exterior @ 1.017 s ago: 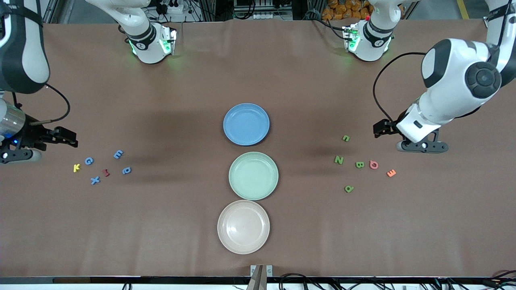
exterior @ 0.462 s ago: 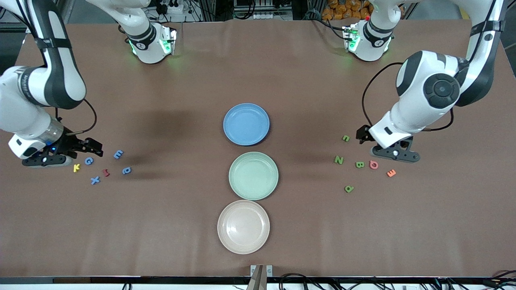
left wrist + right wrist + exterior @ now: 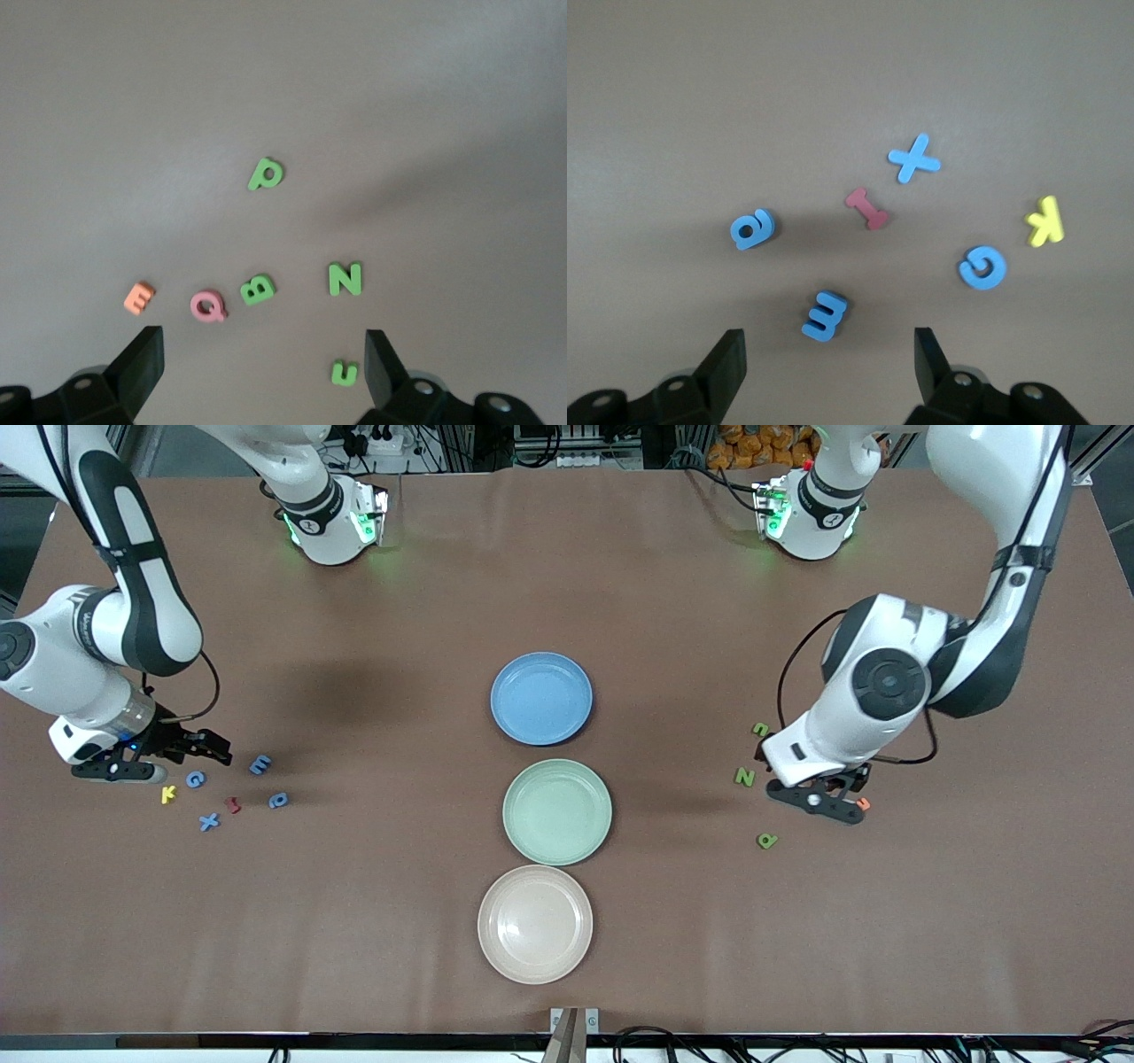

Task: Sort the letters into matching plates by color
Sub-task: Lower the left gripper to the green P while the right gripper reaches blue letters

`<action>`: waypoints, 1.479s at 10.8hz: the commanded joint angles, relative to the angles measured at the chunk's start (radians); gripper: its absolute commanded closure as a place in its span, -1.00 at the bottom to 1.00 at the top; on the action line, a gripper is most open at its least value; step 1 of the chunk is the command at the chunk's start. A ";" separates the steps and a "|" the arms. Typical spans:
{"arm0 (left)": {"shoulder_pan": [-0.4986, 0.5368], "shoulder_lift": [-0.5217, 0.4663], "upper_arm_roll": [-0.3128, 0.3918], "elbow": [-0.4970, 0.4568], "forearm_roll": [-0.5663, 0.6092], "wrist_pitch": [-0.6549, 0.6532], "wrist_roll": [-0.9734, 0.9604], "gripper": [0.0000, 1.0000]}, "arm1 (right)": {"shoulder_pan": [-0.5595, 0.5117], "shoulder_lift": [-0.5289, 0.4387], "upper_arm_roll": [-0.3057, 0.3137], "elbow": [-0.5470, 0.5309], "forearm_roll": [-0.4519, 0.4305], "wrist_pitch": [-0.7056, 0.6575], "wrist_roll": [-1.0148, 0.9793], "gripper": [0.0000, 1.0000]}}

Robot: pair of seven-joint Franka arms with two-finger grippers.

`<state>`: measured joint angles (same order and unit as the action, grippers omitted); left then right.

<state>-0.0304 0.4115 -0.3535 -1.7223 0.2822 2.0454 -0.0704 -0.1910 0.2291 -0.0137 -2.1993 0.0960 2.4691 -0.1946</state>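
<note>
Both arms are coming in over their letter piles — the left gripper (image 3: 263,354), jaws spread and empty, above the green B (image 3: 258,289); the right gripper (image 3: 827,363), parted too, over the blue E (image 3: 825,317). Blue plate (image 3: 541,698) and green plate (image 3: 557,811) are sitting bare — sorting not yet started.

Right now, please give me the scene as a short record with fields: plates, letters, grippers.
plates: blue plate, green plate, beige-pink plate, in a row at mid-table, all hold no letters
blue letters: four, at the right arm's end, with a yellow letter and a dark red letter
green letters: four, at the left arm's end, with a pink letter and an orange letter
left gripper: open, over the green letters
right gripper: open, over the blue letters
</note>
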 commanded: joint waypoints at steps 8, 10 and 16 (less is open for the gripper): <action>0.032 0.300 0.013 0.196 0.035 0.099 0.466 -1.00 | 0.013 0.134 0.006 0.007 0.096 0.014 0.263 -0.29; 0.044 0.329 0.013 0.208 0.029 0.105 0.535 -1.00 | 0.028 0.148 0.001 0.018 0.049 0.011 0.305 -0.24; 0.036 0.394 0.014 0.225 0.028 0.159 0.544 -1.00 | 0.018 0.196 -0.002 0.035 -0.018 0.016 0.326 -0.15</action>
<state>0.0084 0.7719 -0.3367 -1.5272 0.3015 2.1934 0.4668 -0.1665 0.4033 -0.0177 -2.1902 0.1000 2.4821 0.1081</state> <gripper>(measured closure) 0.000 0.396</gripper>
